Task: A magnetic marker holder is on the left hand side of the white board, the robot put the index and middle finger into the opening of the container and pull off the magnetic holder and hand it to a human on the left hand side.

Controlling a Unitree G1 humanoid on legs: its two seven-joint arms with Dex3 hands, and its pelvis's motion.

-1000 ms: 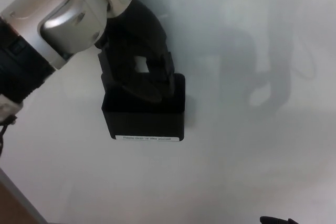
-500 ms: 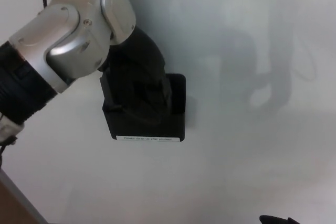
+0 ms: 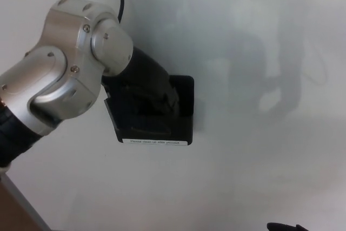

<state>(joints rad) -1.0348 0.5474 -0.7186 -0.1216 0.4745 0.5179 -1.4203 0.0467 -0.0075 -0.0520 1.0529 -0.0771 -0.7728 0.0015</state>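
A black box-shaped magnetic marker holder (image 3: 181, 109) with a white label along its lower edge sticks to the whiteboard (image 3: 259, 160). My left hand (image 3: 148, 93) comes down from the upper left, and its black fingers are sunk into the holder's top opening, hooked against its front wall. The fingertips are hidden inside the box. My silver left forearm (image 3: 65, 85) covers the board to the holder's left. The holder's left edge sits slightly askew.
Soft shadows fall on the whiteboard to the right of the holder. A thin black sliver (image 3: 286, 226) at the bottom right edge may be my right hand. The board's frame and a brown strip (image 3: 13, 209) show at the bottom left corner.
My left hand has pushed down, its fingers going from above the opening to deep inside the holder. The forearm has swung lower and slightly leftward. The holder has shifted a touch to the right.
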